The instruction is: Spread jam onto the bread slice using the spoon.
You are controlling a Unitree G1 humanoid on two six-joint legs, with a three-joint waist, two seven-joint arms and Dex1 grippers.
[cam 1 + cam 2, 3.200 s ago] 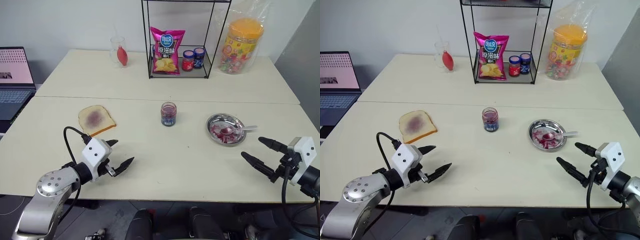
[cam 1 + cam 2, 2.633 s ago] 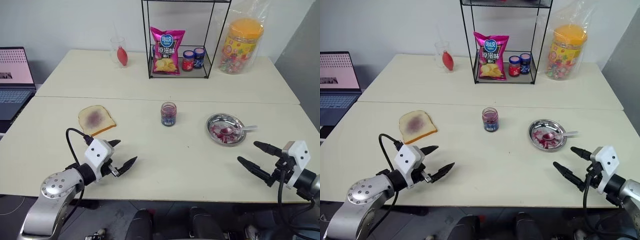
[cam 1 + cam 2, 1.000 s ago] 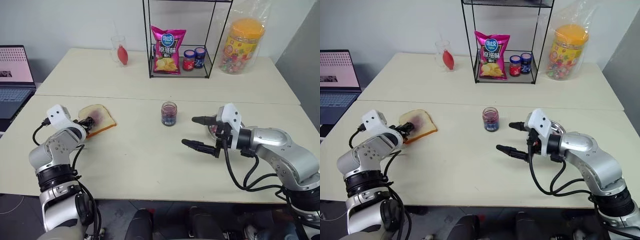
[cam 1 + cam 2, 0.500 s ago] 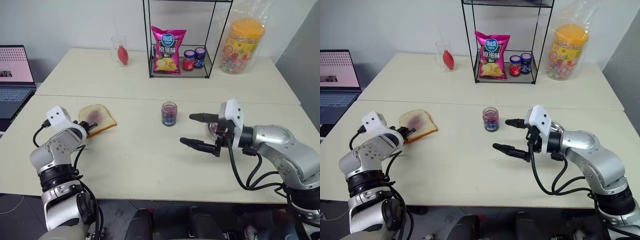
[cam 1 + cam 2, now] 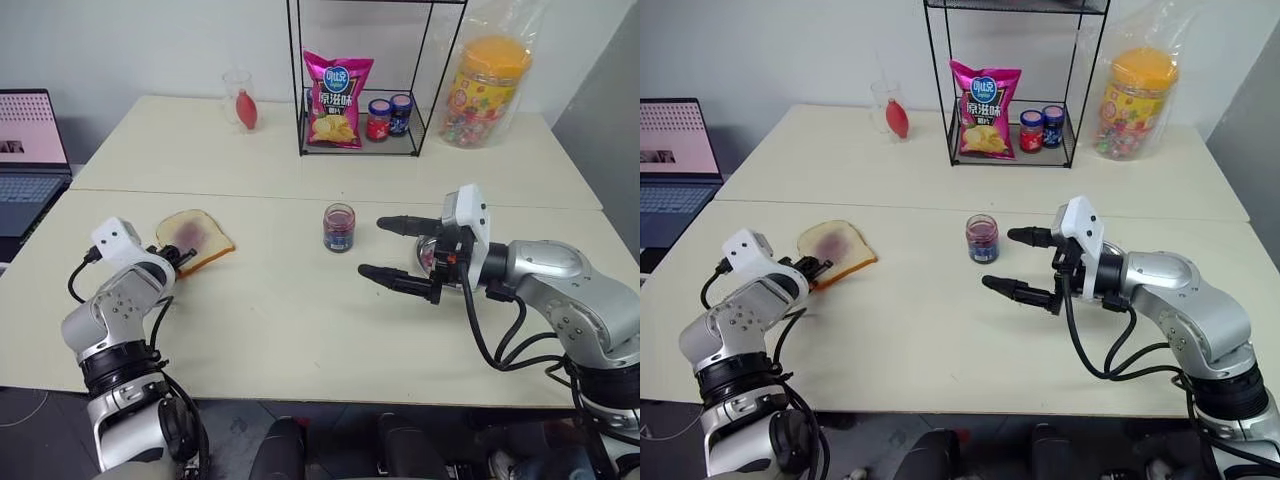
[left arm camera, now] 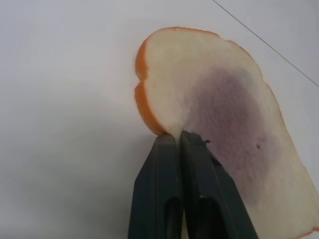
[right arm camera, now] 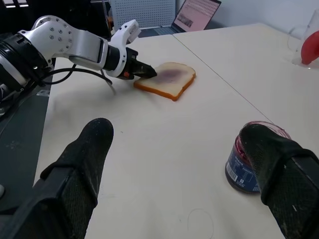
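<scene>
Now left gripper (image 6: 178, 137) clamped on bread slice (image 6: 219, 104) edge (earlier apart); right gripper (image 5: 390, 248) wide apart.

L claw (image 6: 178, 137) fingers pressed together, clamped on crust edge of bread slice (image 6: 209, 94). Purple jam smear at slice ctr. Slice lies on pale surface (image 6: 60, 99).

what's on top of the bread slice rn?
A purple jam smear covers the middle of the bread slice. The left claw is shut on its crust edge, hiding that spot. No spoon on it.
</scene>
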